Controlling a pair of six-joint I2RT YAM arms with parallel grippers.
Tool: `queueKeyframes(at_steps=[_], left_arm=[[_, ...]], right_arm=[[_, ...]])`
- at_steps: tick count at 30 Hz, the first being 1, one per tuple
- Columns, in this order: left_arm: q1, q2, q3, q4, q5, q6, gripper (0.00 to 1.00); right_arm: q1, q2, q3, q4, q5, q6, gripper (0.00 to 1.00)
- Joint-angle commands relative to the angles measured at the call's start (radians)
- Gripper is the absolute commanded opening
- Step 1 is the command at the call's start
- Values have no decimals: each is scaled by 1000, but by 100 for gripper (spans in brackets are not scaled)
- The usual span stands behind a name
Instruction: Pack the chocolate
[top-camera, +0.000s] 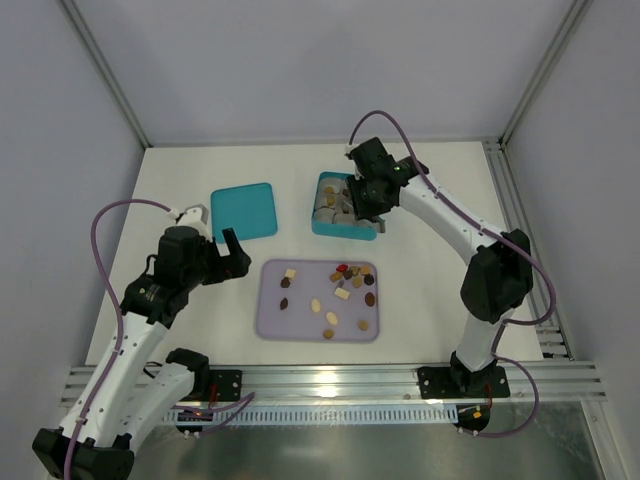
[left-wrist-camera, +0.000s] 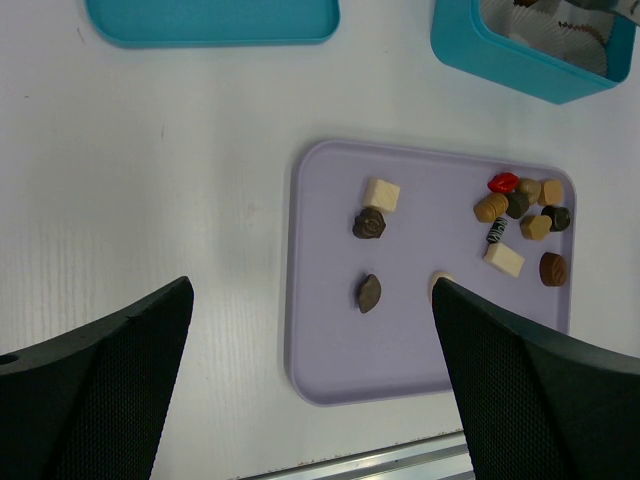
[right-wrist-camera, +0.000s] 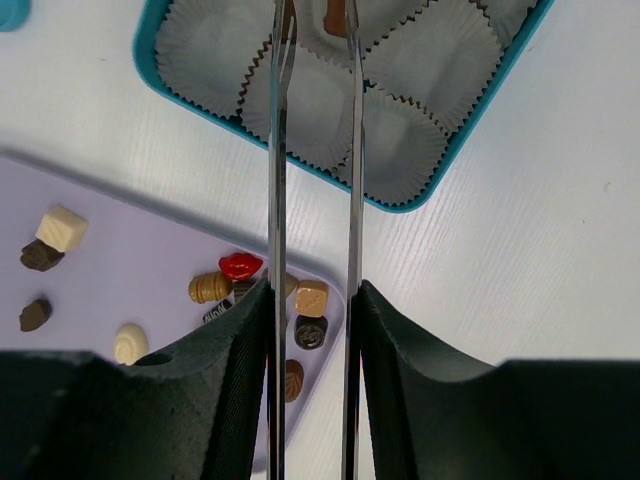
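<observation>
The chocolates (top-camera: 350, 280) lie scattered on a lilac tray (top-camera: 270, 325): dark brown, tan, cream and one red (left-wrist-camera: 503, 182). They also show in the right wrist view (right-wrist-camera: 240, 265). My right gripper (top-camera: 365, 215) is over the teal box (top-camera: 325, 228) and is part open, with metal tweezers (right-wrist-camera: 350, 150) between its fingers. Their blades reach over the box's paper cups (right-wrist-camera: 205, 45). A brown chocolate (right-wrist-camera: 335, 15) shows between the blades at the frame's top edge. My left gripper (top-camera: 238, 255) is open and empty, above the tray's left edge (left-wrist-camera: 330, 350).
The teal lid (top-camera: 243, 212) lies flat left of the box, behind my left gripper; it also shows in the left wrist view (left-wrist-camera: 210, 25). The box (left-wrist-camera: 500, 70) stands just behind the tray. A metal rail (top-camera: 400, 385) runs along the table's near edge.
</observation>
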Motion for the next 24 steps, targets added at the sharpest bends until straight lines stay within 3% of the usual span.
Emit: queueKeyframes(at_steps=[1, 5, 17, 24], left_arm=[[-3, -6, 4, 6, -10, -5, 100], [-3, -8, 6, 6, -13, -6, 100], [-3, -15, 6, 6, -13, -6, 100], [-2, -12, 6, 6, -10, -6, 100]], right_arm=[[31, -118, 67, -15, 24, 1, 41], [72, -219, 2, -34, 25, 1, 41], [351, -471, -347, -63, 48, 100, 41], [402, -557, -474, -109, 36, 133, 41]])
